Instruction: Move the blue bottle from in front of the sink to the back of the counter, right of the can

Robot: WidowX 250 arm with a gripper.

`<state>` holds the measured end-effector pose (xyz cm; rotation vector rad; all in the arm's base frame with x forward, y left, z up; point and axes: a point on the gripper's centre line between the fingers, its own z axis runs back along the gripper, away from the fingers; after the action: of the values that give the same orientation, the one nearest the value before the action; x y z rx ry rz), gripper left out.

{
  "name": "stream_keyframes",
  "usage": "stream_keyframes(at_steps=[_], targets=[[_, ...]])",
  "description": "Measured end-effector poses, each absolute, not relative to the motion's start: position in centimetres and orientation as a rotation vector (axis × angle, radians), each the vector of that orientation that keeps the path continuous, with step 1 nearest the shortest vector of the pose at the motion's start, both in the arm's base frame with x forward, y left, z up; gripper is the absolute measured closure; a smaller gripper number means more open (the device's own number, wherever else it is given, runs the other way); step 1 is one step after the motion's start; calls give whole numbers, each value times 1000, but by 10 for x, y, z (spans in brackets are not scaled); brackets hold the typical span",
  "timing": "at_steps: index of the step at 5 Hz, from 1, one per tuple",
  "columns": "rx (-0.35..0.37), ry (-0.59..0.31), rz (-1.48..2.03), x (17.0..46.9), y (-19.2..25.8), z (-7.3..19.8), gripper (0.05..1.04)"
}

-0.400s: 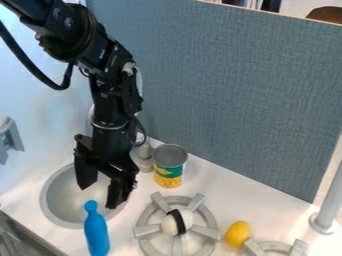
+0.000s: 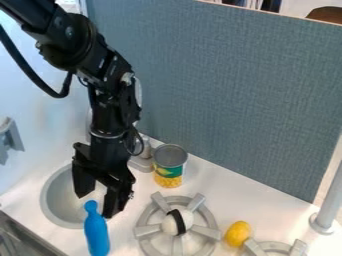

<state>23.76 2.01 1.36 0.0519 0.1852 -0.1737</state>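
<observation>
We see the black, hard-edged gripper (image 2: 98, 202) at the left of the scene, over the round, smooth grey sink (image 2: 51, 209). Its two blocky fingers are spread apart, gripping nothing. Nearest them is the blue bottle (image 2: 97, 233), at the near left by the sink's rim; it has a rounded knob, a narrow neck and a smooth, swelling body. We cannot tell whether a finger touches it.

To the right of the gripper, a ribbed can (image 2: 169, 165) with a grey metal top and a green and yellow label stands upright on the smooth white tabletop (image 2: 230, 197). Nearer us, a rounded white piece (image 2: 186, 221) wrapped in a black band sits on a pronged grey burner ring (image 2: 143, 218). To its right is an oval yellow fruit (image 2: 238, 233). A blue-grey panel (image 2: 227, 85) with a woven texture rises at the far side.
</observation>
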Motion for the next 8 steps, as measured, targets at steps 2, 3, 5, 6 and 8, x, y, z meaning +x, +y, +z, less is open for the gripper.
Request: stream_keyframes(at_steps=[2,3,5,6,8], targets=[[137,177,-101,236,31,12,83],[195,201,-65,232,40,3,83],[201,203,-73,234,41,-6,83],[190,231,-76,231,40,-14,83],[150,244,-71,239,43,-26,124]])
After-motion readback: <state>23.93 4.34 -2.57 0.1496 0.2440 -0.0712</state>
